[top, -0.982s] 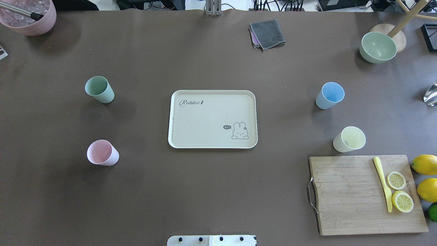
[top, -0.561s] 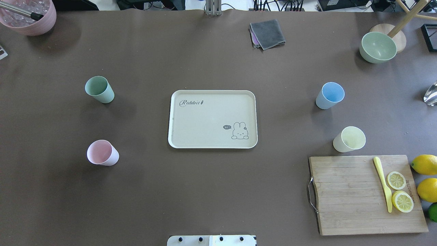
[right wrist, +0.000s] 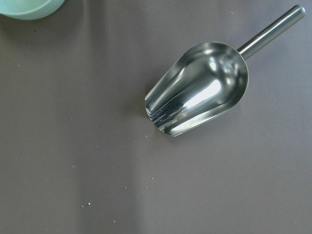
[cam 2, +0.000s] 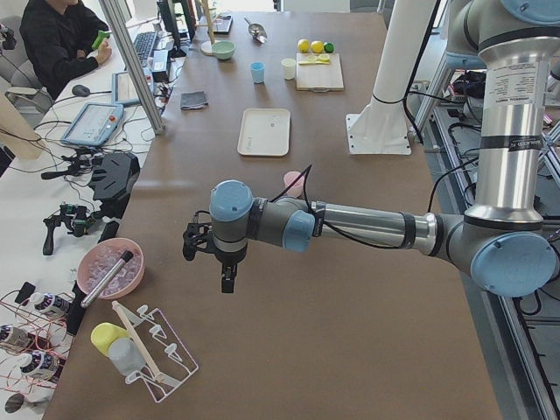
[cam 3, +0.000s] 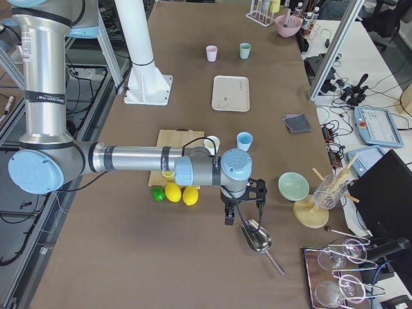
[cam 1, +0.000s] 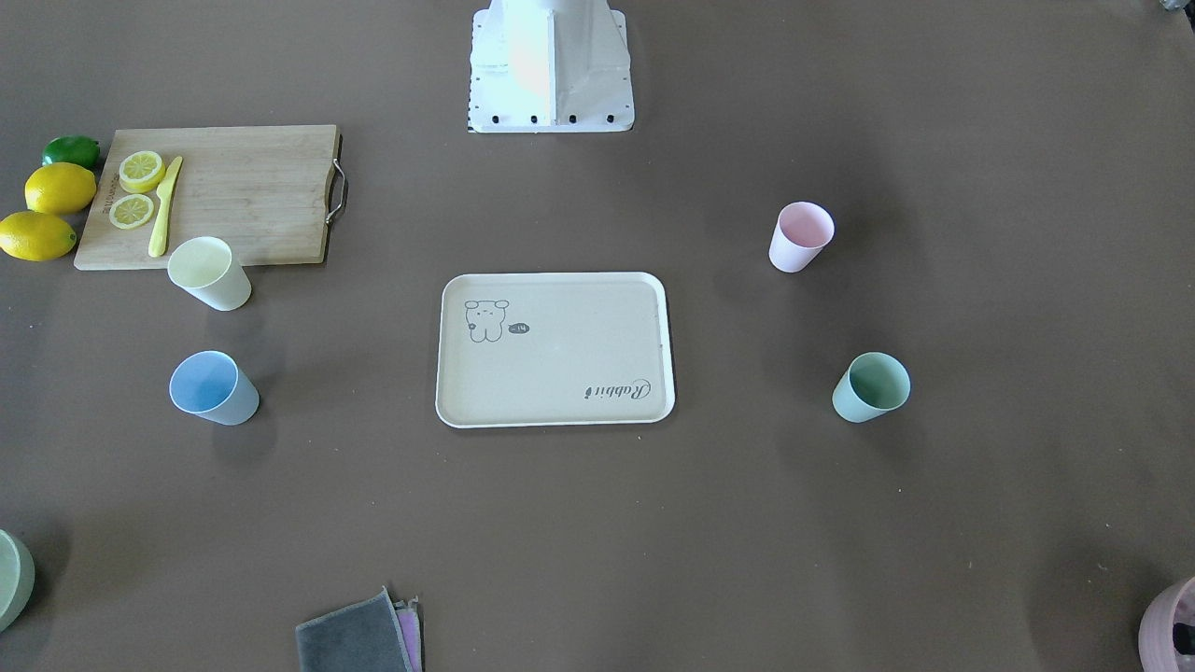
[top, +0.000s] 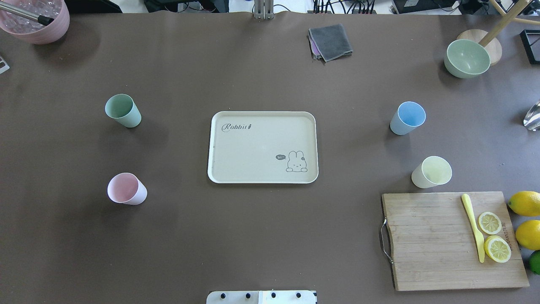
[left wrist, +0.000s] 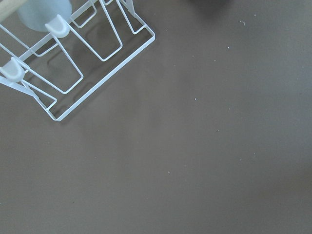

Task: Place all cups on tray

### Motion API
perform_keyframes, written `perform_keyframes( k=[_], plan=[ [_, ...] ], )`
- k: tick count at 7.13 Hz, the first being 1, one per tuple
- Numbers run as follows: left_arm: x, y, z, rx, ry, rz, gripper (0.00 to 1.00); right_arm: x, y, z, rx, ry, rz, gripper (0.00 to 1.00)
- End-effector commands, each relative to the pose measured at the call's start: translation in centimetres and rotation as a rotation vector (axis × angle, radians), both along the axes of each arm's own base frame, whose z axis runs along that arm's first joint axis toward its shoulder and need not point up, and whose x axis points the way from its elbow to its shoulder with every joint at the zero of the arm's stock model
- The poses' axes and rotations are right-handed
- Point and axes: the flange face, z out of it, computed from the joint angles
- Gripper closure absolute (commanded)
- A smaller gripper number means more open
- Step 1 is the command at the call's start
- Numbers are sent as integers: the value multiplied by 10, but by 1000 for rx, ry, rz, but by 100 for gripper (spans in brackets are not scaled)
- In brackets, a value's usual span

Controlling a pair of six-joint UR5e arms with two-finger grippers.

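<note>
The cream tray (top: 253, 147) lies mid-table with nothing on it. All four cups stand on the table outside it. The mint green cup (top: 122, 110) and pink cup (top: 125, 189) are to its left. The blue cup (top: 407, 118) and yellow cup (top: 431, 172) are to its right. My left gripper (cam 2: 226, 278) hangs over the table's far left end, well away from the cups. My right gripper (cam 3: 228, 215) hangs over the far right end, above a metal scoop (right wrist: 200, 92). I cannot tell whether either is open or shut.
A wooden cutting board (top: 434, 240) with a knife and lemon slices lies close to the yellow cup, with whole lemons (top: 525, 202) beside it. A sage bowl (top: 467, 58), a mauve pot (top: 36, 21) and a grey cloth (top: 331, 41) stand at the back. A wire rack (left wrist: 73, 53) lies under the left wrist.
</note>
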Motion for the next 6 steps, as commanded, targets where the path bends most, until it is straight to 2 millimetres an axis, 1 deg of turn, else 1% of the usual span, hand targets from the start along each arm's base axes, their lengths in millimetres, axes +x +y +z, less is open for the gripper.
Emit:
perform_keyframes(
  k=[1,2,3,4,5,6],
  plan=[
    [3,-7,-15,28,1,5,2,-2,-6,-12,15,-21,3,0],
    [3,-19,-32,54,4,-2,2,-3,-12,-24,36,-27,3,0],
    [5,-23,-42,81,13,6,2,-5,-18,-44,76,-44,0,0],
    [11,-27,-46,131,15,14,2,-15,-24,-53,93,-49,-21,0],
    [33,-29,-52,163,20,35,2,-38,-26,-74,109,-58,-47,0],
    [48,-32,-51,132,45,17,2,-63,-45,-112,94,-70,-13,0]
  ],
)
